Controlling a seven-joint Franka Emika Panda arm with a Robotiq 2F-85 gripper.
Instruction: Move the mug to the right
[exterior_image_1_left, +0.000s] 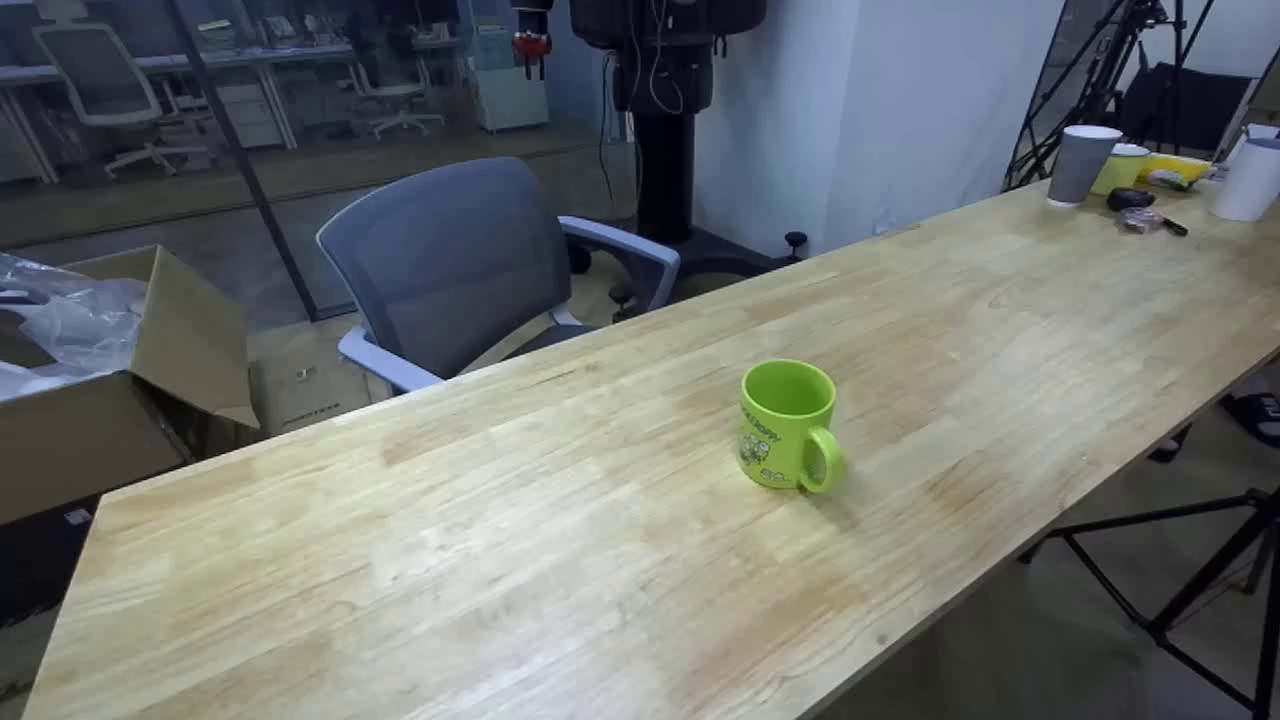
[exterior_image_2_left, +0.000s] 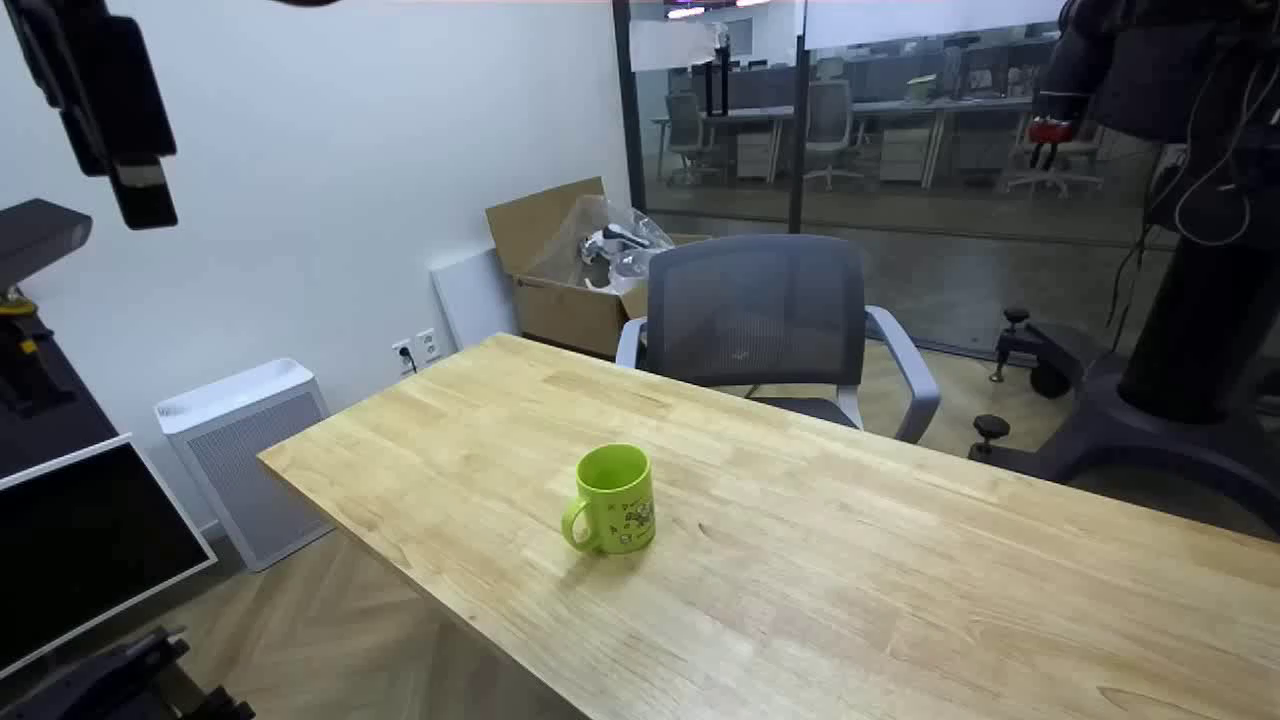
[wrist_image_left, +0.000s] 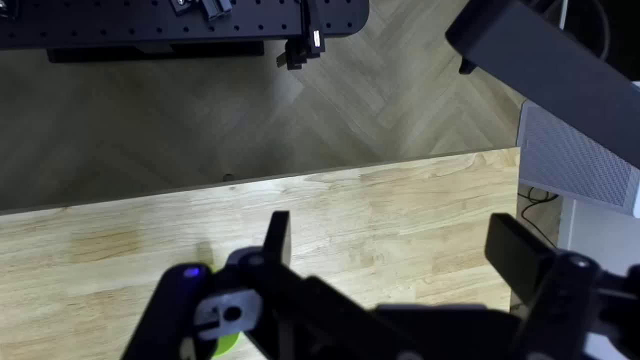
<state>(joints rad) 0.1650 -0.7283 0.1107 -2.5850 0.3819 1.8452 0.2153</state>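
A long, pale wooden table (exterior_image_1_left: 480, 560) runs from about eight o'clock to two o'clock in an exterior view. A lime-green mug (exterior_image_1_left: 783, 436) stands upright on it, its handle (exterior_image_1_left: 833, 461) pointing to about four o'clock. Well apart from the mug, toward two o'clock, stand a gray cup (exterior_image_1_left: 1082, 166) and, just beside it, a yellow-green cup (exterior_image_1_left: 1120, 170). At three o'clock from these are a yellow bowl (exterior_image_1_left: 1180, 166) and a white cup (exterior_image_1_left: 1246, 184). A black thing (exterior_image_1_left: 1130, 199) lies near, too small to name.

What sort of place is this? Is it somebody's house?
Probably not a house; it looks like an office, perhaps with a robot lab in it. There's a grey mesh-backed chair with pale armrests, long pale-topped desks in the background, and a tall black machine with hanging cables.
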